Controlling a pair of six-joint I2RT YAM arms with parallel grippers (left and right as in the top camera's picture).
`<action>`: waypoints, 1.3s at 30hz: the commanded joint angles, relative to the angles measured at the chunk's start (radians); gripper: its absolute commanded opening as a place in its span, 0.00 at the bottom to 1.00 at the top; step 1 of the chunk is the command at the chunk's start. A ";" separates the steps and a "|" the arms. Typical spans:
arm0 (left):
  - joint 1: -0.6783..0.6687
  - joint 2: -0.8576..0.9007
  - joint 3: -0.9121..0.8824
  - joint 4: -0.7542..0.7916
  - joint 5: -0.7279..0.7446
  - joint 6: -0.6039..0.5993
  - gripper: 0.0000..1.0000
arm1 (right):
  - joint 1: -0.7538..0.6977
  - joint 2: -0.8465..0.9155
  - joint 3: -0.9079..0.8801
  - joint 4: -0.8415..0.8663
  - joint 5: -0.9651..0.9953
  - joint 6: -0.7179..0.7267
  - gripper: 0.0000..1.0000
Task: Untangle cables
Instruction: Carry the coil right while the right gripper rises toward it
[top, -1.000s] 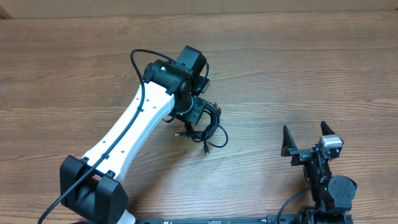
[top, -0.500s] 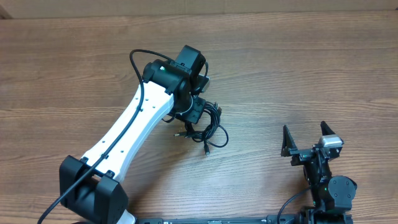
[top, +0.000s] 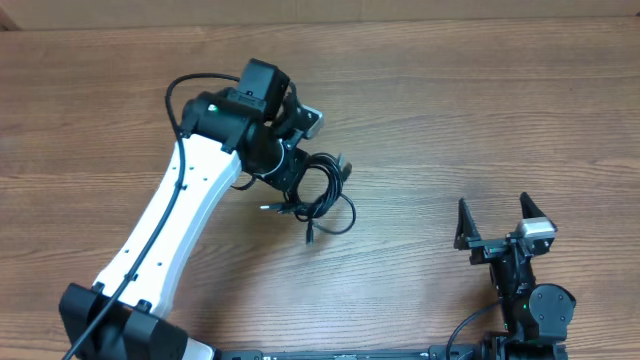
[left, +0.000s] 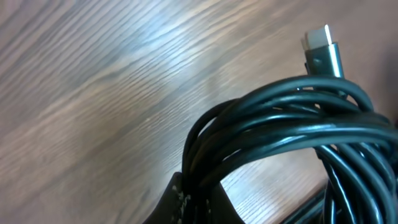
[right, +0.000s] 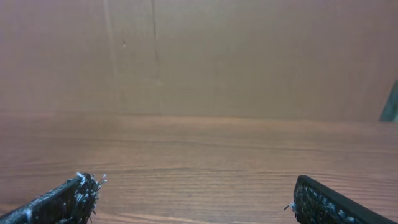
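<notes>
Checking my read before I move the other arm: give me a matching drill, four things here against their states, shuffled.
Things:
1. left gripper
2. right gripper
3. cables
4. plug tip

States:
A. open, holding nothing
B. silver, poking out past the loops
C. shut on the cables
D. black, bunched in loops

Pairs: 1-C, 2-A, 3-D, 4-B

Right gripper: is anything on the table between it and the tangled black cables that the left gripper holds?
Nothing visible. Overhead, only bare brown wooden table lies between the open right gripper and the thin black tangled cables, which the shut left gripper pinches. The right wrist view shows wood ahead, a plain tan wall behind it and something dark green at the right edge.
</notes>
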 joint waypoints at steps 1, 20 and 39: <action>0.001 -0.042 0.001 0.004 0.187 0.241 0.04 | 0.008 -0.012 -0.011 0.029 -0.014 0.000 1.00; 0.020 -0.053 0.002 0.141 0.300 0.141 0.04 | 0.008 -0.001 0.303 -0.290 -0.272 0.239 1.00; -0.067 -0.063 0.003 0.211 0.111 -0.105 0.04 | 0.008 0.403 0.669 -0.641 -0.686 0.240 1.00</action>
